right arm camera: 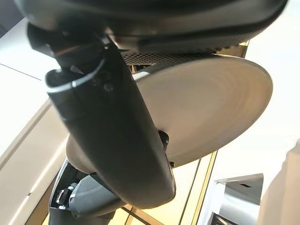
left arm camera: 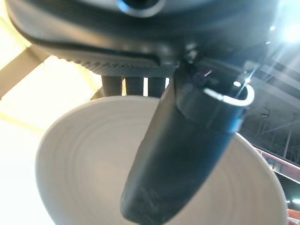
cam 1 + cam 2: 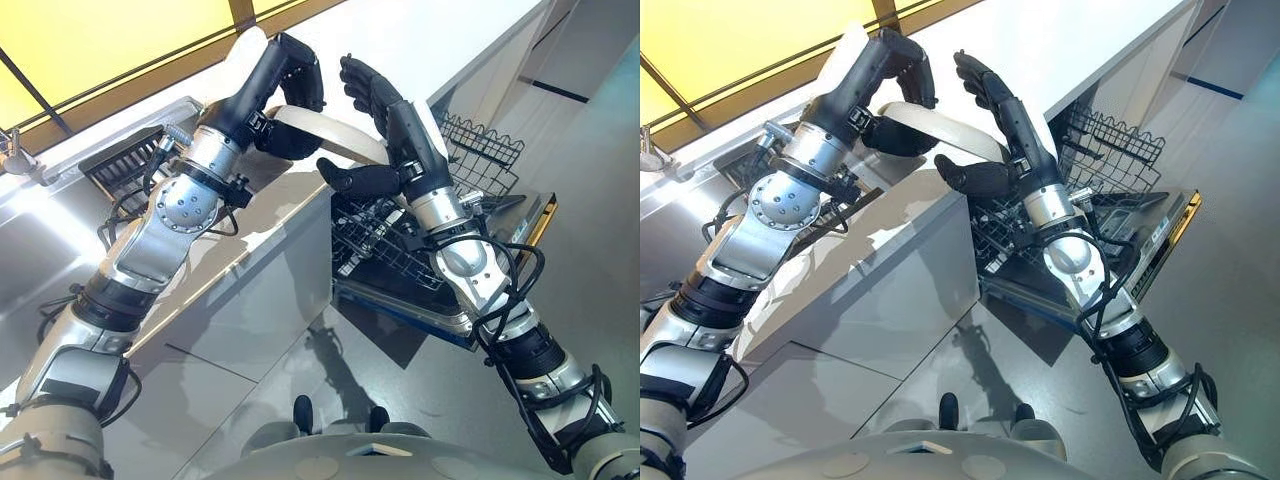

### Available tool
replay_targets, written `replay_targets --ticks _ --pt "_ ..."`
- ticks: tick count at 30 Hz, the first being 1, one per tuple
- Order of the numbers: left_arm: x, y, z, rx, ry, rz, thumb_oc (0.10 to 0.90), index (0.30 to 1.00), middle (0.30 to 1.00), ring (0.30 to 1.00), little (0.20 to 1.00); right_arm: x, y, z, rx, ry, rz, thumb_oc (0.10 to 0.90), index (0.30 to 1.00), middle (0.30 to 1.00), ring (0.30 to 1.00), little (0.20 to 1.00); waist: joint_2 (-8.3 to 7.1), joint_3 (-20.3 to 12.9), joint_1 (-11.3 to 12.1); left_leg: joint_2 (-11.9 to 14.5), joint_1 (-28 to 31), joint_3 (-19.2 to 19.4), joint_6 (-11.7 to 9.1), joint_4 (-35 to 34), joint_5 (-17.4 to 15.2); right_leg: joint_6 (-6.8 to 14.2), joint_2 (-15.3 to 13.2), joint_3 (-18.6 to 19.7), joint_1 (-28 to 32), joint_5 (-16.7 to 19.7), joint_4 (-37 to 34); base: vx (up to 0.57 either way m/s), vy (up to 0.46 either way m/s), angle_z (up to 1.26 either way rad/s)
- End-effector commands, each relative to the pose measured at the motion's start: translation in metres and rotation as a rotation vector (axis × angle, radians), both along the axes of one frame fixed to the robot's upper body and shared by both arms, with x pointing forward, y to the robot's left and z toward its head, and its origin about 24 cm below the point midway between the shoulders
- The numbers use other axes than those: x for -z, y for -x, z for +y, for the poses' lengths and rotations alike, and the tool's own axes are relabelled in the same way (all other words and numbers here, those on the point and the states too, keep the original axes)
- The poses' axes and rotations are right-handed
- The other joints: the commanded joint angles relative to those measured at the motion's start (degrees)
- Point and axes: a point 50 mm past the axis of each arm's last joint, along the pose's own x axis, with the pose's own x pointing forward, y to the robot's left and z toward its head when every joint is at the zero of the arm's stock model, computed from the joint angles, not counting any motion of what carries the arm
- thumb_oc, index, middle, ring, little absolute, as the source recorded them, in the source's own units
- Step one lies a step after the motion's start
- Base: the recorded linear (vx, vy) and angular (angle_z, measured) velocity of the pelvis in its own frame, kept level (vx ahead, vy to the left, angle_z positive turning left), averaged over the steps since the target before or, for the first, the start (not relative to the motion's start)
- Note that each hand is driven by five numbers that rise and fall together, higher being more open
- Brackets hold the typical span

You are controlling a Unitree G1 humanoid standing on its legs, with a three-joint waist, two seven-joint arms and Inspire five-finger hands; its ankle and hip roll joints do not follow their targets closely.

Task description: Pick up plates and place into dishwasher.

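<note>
i am holding a round, cream-white plate (image 3: 335,135) up between my two hands, above the edge of the pale countertop (image 3: 890,235). its matte surface is showing faint concentric rings (clearest from my wrists). my left hand (image 3: 285,85) is gripping it, dark fingers curling over the far rim and the thumb pressing across its face. my right hand (image 3: 385,125) is meeting the opposite edge with fingers stretching nearly straight up behind the plate and the thumb reaching under it, relaxed rather than clenched. below my right arm the dishwasher (image 3: 1160,240) is standing open, its door lying flat and its dark wire racks (image 3: 480,150) pulled out; i cannot tell what is sitting in them.
</note>
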Motion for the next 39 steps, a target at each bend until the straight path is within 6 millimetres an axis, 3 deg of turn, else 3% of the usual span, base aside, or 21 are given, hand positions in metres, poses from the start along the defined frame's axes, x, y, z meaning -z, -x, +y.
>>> replay_targets --ticks 1,7,14,15,16,17,18,24,31,35,39 --pt "-0.025 0.021 -0.017 0.194 0.068 -0.105 0.100 0.300 0.300 0.300 0.200 -0.041 0.008 0.004 -0.010 -0.135 -0.229 0.100 0.300 0.300 0.300 0.200 -0.84 -6.7 0.4 0.3 0.9 3.9 -1.1 0.1 -6.4 1.4 2.2 0.2 -2.2 -1.7 2.2 0.00 0.000 0.00" --pt "-0.028 0.027 -0.020 0.239 0.103 -0.118 0.103 0.302 0.302 0.302 0.203 -0.041 0.008 0.000 0.039 -0.165 -0.249 0.100 0.300 0.300 0.300 0.200 -0.74 -6.6 1.1 0.1 0.6 3.5 -1.1 0.1 -6.3 1.4 1.9 -0.6 -2.3 -1.6 2.2 0.00 -0.001 0.05" --pt "-0.023 0.029 -0.017 0.242 0.104 -0.107 0.191 0.378 0.378 0.378 0.291 -0.045 0.009 -0.010 0.096 -0.184 -0.278 0.100 0.300 0.300 0.300 0.200 -0.63 -6.4 2.0 -0.2 0.6 2.6 -1.0 0.1 -6.3 1.4 1.5 -2.0 -2.2 -1.8 2.4 0.01 0.000 0.03" --pt "-0.023 0.029 -0.016 0.239 0.113 -0.106 0.317 0.486 0.486 0.486 0.417 -0.045 0.009 -0.012 0.108 -0.186 -0.283 0.100 0.300 0.300 0.300 0.200 -0.63 -6.3 2.2 -0.2 0.6 2.5 -0.9 0.1 -6.3 1.4 1.5 -2.1 -2.1 -1.9 2.5 0.03 0.001 0.04" --pt "-0.023 0.029 -0.015 0.233 0.118 -0.104 0.383 0.542 0.542 0.542 0.483 -0.046 0.009 -0.014 0.118 -0.189 -0.288 0.100 0.300 0.300 0.300 0.200 -0.64 -6.3 2.2 -0.2 0.7 2.4 -0.9 0.1 -6.3 1.5 1.5 -2.2 -2.1 -1.9 2.6 0.04 0.003 0.08" --pt "-0.022 0.029 -0.014 0.227 0.119 -0.098 0.764 0.869 0.869 0.869 0.864 -0.046 0.009 -0.015 0.127 -0.191 -0.292 0.100 0.300 0.300 0.300 0.200 -0.65 -6.3 2.3 -0.3 0.7 2.3 -0.9 0.1 -6.3 1.5 1.4 -2.3 -2.1 -2.0 2.6 0.04 0.005 0.09" --pt "-0.021 0.028 -0.012 0.213 0.116 -0.090 0.800 0.900 0.900 0.900 0.900 -0.046 0.010 -0.017 0.137 -0.195 -0.299 0.100 0.300 0.300 0.300 0.200 -0.61 -6.2 2.4 -0.3 0.8 2.1 -0.9 0.1 -6.3 1.5 1.4 -2.3 -2.0 -2.0 2.7 0.04 0.010 0.08" --pt "-0.005 0.021 0.006 0.082 0.094 -0.032 0.800 0.900 0.900 0.900 0.900 -0.051 0.014 -0.038 0.249 -0.226 -0.383 0.100 0.300 0.300 0.300 0.200 -0.62 -6.0 2.9 -0.2 1.4 1.7 -0.8 0.1 -6.4 1.5 1.2 -2.5 -1.5 -2.1 2.7 0.04 0.006 0.01" --pt "0.025 0.017 0.071 -0.213 0.105 0.047 0.800 0.900 0.900 0.900 0.900 -0.053 0.030 -0.087 0.430 -0.294 -0.489 0.100 0.300 0.300 0.300 0.200 -0.46 -6.1 3.5 -0.2 1.7 1.4 -0.6 0.1 -6.5 1.6 1.1 -3.3 -1.0 -2.2 2.4 0.03 0.005 0.02" --pt "0.044 0.023 0.108 -0.371 0.168 0.074 0.800 0.900 0.900 0.900 0.900 -0.041 0.035 -0.114 0.545 -0.269 -0.469 0.100 0.300 0.300 0.300 0.200 -0.52 -6.3 3.8 -0.2 1.7 1.4 -0.6 0.1 -6.5 1.6 0.9 -3.9 -1.0 -2.4 2.6 0.04 0.008 0.01" --pt "0.059 0.036 0.137 -0.518 0.239 0.062 0.800 0.900 0.900 0.900 0.900 -0.014 0.038 -0.134 0.629 -0.230 -0.339 0.100 0.300 0.300 0.300 0.200 -0.61 -6.3 3.6 -0.2 1.7 1.4 -0.6 0.1 -6.4 1.6 0.7 -4.1 -1.3 -2.7 3.0 0.02 0.005 0.01"
